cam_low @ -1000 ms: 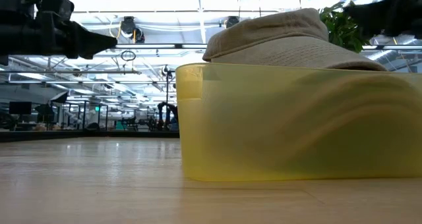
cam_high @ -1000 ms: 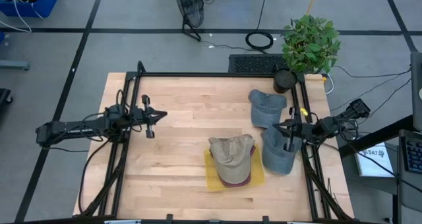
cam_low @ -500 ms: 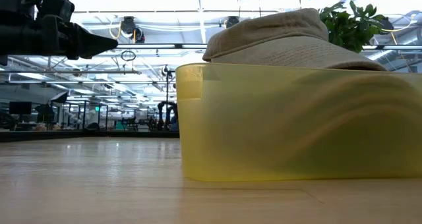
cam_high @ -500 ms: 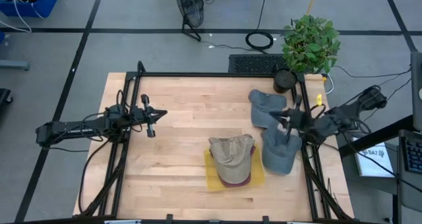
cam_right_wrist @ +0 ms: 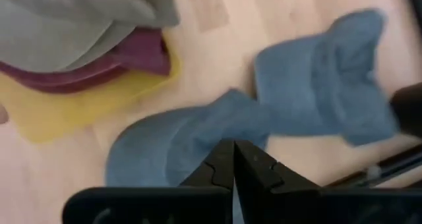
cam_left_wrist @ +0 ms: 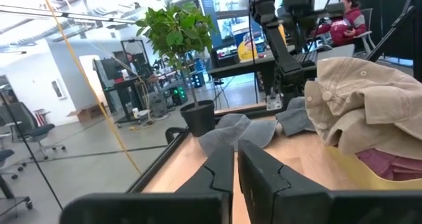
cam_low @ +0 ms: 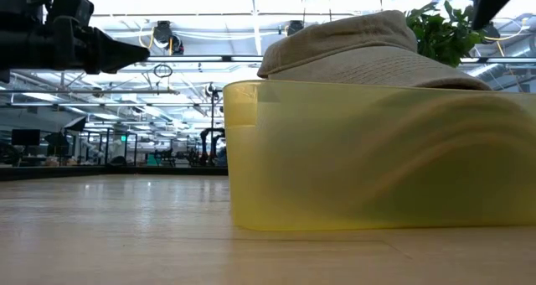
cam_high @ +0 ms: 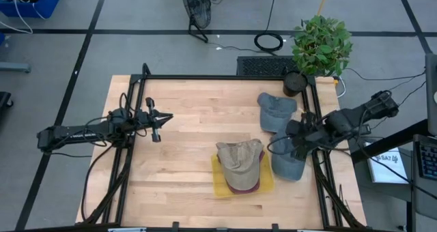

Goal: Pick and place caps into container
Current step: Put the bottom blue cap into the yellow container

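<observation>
Container: we see the yellow tray [cam_high: 220, 185] near the table's front edge, middle-right, filled to above its rim with a khaki cap [cam_high: 240, 158] on top and a maroon cap [cam_high: 244, 188] showing beneath it.
Loose caps: two grey-blue caps lie along the right rail, one [cam_high: 275, 110] near the back by the black plant pot [cam_high: 294, 84], the other [cam_high: 289, 162] just beside the tray's right side; the two touch or nearly touch.
Right gripper: we find the right gripper [cam_high: 296, 147] over the nearer grey-blue cap at the right rail, its fingers [cam_right_wrist: 254, 172] pressed together on nothing.
Left gripper: the left gripper [cam_high: 156, 127] hangs above bare wood at the left side, well apart from the tray, fingers [cam_left_wrist: 267, 174] nearly meeting and empty.
Open room: we note the wooden table [cam_high: 184, 112] bare across its left half and back middle.
Edges: a black frame rail [cam_high: 225, 78] borders the back and both sides.
</observation>
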You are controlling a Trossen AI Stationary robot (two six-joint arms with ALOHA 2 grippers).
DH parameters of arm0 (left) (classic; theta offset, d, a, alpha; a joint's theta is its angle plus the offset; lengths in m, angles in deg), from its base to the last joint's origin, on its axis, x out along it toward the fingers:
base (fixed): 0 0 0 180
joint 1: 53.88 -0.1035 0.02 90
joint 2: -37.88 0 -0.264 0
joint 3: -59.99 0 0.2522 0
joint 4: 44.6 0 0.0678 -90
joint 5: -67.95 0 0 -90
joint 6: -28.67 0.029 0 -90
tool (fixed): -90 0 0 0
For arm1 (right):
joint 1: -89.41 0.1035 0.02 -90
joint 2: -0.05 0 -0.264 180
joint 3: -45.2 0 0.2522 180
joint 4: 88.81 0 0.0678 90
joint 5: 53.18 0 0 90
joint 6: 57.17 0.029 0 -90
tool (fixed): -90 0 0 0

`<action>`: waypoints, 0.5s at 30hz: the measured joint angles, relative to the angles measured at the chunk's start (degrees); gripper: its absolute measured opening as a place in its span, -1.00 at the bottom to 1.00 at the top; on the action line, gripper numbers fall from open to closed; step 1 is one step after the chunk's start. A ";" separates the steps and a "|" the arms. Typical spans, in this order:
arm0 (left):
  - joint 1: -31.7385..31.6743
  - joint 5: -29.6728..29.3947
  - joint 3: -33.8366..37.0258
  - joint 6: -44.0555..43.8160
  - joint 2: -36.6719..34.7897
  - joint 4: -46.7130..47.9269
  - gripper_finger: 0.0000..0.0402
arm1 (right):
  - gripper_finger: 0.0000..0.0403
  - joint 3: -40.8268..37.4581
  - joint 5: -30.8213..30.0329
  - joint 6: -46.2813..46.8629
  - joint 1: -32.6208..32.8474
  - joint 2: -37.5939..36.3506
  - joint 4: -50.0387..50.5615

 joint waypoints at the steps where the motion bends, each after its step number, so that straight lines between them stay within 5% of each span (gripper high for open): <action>1: 0.00 0.00 0.00 0.00 0.00 -0.14 -0.88 | -1.00 -0.59 0.78 -0.03 -0.31 0.29 -0.18; 8: 0.00 0.00 -0.02 0.82 -0.01 -1.40 -0.98 | -0.92 -9.27 12.14 0.57 -2.59 0.52 -6.56; 15: 0.00 0.00 -0.02 0.81 -0.02 -1.33 -0.88 | -0.51 -18.56 17.86 -2.64 -2.79 0.55 -18.54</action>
